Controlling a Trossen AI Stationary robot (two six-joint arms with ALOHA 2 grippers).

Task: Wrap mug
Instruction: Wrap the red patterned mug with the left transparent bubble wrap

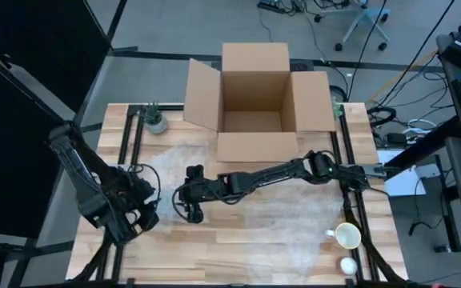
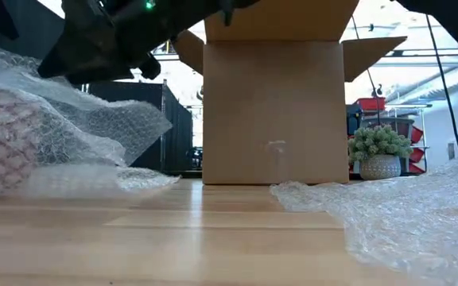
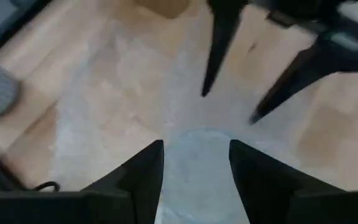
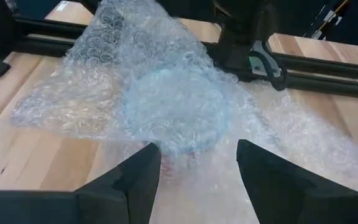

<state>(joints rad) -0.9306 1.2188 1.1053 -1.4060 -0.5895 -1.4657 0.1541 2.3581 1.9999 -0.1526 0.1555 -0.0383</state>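
A sheet of bubble wrap (image 1: 282, 216) is spread over the wooden table. Part of it is bunched over a round lump (image 4: 173, 109), which shows pink-patterned through the wrap in the low view (image 2: 6, 143); I take it for the mug. My left gripper (image 3: 194, 146) is open, above the covered lump (image 3: 197, 162). My right gripper (image 4: 197, 146), reaching in from the right (image 1: 192, 200), is open and faces the lump from the opposite side. A bare cream mug (image 1: 346, 236) stands near the table's right near corner. My left gripper has its open fingers (image 3: 142, 171) over the wrap-covered lump; I cannot tell whether they touch the wrap. My right gripper has the wrap's edge (image 4: 182, 155) reaching between its open fingers; I cannot tell whether they touch it.
An open cardboard box (image 1: 254, 100) stands at the table's far middle. A small potted plant (image 1: 157, 120) sits at the far left. A small white thing (image 1: 348, 264) lies by the cream mug. Black rails (image 1: 126, 144) run along both sides of the table.
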